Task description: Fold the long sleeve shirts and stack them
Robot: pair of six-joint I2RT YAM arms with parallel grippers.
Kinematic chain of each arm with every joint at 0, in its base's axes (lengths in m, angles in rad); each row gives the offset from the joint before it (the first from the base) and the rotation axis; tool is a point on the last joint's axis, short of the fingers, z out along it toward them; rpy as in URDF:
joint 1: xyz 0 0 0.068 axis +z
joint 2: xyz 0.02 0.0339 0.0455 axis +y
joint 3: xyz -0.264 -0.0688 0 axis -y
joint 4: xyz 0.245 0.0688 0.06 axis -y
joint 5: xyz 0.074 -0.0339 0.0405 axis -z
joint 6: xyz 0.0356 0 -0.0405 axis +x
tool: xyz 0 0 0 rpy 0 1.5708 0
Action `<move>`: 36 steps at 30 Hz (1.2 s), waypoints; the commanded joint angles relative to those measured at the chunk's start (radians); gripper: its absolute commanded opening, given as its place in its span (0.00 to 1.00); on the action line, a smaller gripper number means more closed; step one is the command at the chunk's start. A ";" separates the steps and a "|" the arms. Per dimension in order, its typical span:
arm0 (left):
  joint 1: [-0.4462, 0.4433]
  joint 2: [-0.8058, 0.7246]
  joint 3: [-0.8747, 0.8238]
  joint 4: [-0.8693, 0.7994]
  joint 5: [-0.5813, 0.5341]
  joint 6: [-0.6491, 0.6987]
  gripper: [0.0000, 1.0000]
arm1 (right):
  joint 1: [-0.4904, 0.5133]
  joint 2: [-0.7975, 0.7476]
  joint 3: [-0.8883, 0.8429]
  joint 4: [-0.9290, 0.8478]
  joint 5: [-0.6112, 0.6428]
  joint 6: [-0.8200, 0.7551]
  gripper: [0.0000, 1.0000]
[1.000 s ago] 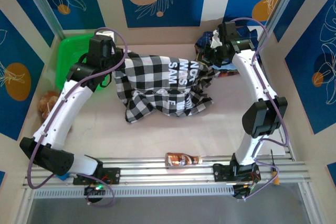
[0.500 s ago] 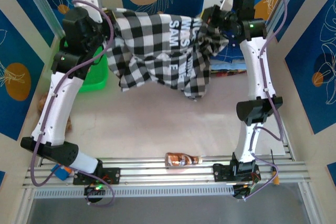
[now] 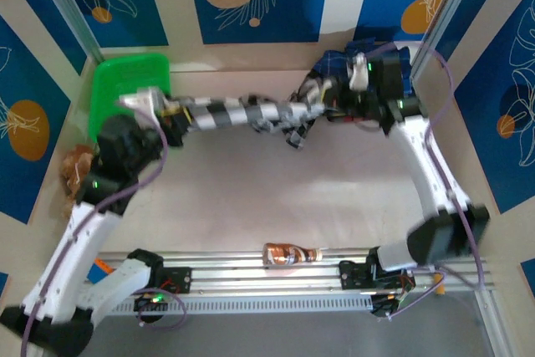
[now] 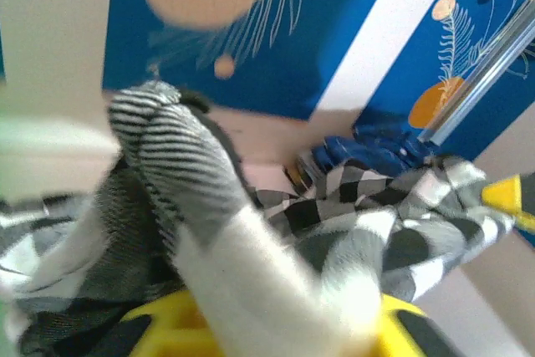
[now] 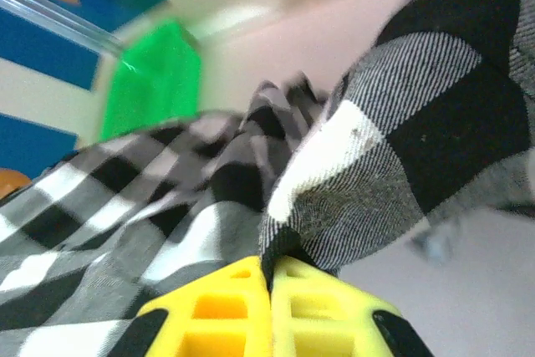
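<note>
The black-and-white checked shirt is drawn into a narrow twisted band between my two grippers, above the far half of the table. My left gripper holds its left end; in the left wrist view the cloth rises over the yellow fingers and hides the gap between them. My right gripper holds the right end. In the right wrist view its jaws are pressed together on a fold of the checked shirt. The folded shirts, navy on top, lie at the back right.
A green basket stands at the back left, next to my left arm. A brown plush toy lies by the left wall. A brown bottle rests on the rail at the near edge.
Half a second ago the shirt hung spread out and lifted high between the grippers. Both grippers have come toward me, and the shirt is now gathered into a thin band.
</note>
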 commanded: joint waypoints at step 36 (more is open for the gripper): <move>0.053 0.999 0.327 -0.414 -0.120 -0.203 0.89 | 0.244 1.164 1.121 -0.418 0.197 -0.187 0.76</move>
